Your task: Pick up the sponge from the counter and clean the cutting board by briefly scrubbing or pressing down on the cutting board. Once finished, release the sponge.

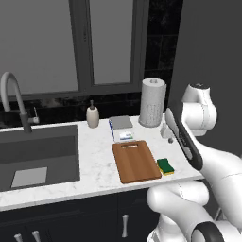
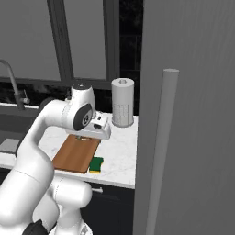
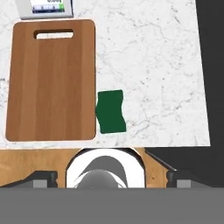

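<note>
I count one sponge [image 3: 110, 111], one cutting board [image 3: 51, 78], one grey-and-white box [image 1: 122, 127], one paper towel roll [image 1: 152, 102] and one soap bottle [image 1: 92, 116]. The sponge lies flat on the counter [image 3: 153, 65], just beside the board's long edge near the corner away from the slot handle. The box sits just past the board's handle end. My gripper [image 1: 166, 133] hangs above the counter, apart from the sponge; I cannot tell how its fingers stand. The counter is white marble over dark cabinets, with a sink [image 1: 38, 158] and tap [image 1: 12, 94] well beyond the board, under a window [image 1: 75, 42].
</note>
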Robot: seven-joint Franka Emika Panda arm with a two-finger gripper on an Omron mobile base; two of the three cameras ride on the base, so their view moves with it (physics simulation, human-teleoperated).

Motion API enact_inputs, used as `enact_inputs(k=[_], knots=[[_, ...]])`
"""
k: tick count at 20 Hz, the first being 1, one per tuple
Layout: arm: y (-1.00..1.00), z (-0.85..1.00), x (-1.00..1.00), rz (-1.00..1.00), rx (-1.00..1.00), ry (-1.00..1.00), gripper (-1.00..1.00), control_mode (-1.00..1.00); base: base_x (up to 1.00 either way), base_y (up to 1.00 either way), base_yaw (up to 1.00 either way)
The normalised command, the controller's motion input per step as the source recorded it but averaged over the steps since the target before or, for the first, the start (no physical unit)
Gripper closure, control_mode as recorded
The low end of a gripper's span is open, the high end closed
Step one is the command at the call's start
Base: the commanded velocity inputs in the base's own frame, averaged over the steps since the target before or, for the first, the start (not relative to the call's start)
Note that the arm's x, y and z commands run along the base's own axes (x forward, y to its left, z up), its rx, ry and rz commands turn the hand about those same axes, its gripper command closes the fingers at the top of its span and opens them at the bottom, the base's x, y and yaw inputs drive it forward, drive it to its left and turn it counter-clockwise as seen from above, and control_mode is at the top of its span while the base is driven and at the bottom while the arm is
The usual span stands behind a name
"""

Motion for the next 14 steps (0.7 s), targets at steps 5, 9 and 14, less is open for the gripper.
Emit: enact_inputs(k=[5, 9, 14], knots=[[-0.10, -0.40, 0.18, 0.00, 0.00, 0.04, -1.00, -1.00, 0.00, 0.00, 0.00], [0.00, -0.36, 0.09, 0.05, 0.00, 0.05, -1.00, -1.00, 0.00, 0.00, 0.00], [0.00, -0.38, 0.00, 0.14, 0.00, 0.06, -1.00, -1.00, 0.00, 0.00, 0.00]])
